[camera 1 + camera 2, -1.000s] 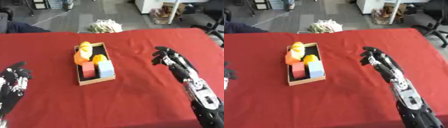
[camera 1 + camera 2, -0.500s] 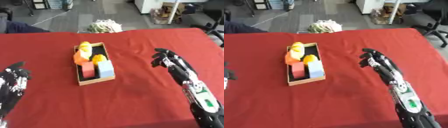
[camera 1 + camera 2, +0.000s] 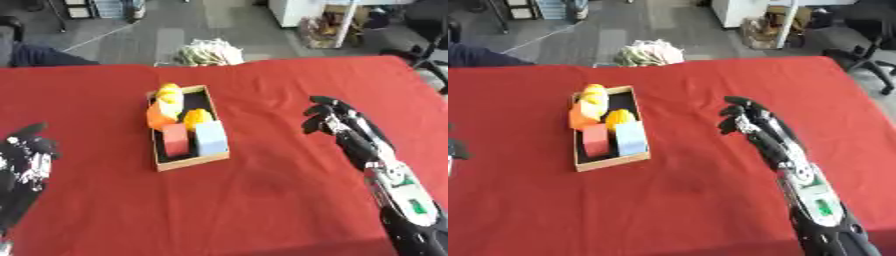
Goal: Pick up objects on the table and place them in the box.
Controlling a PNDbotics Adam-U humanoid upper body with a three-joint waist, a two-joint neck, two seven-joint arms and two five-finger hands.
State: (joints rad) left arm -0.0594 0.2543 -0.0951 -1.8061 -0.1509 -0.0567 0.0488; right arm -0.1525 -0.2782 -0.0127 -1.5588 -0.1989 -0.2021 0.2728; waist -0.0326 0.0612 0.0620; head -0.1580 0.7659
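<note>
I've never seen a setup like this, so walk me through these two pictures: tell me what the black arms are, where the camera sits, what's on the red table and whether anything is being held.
Both pictures come from the two eyes of one camera in a humanoid robot's head, looking down at its work, so they show nearly the same thing. The black arms are the robot's own, steered by a person. Its right hand reaches over the red table with fingers spread, holding nothing. Its left hand rests open at the lower left edge, also empty. On the table stands a shallow cardboard box. Inside lie a red block, a light blue block, an orange piece and two yellow rounded pieces. No loose object shows on the cloth outside the box.
</note>
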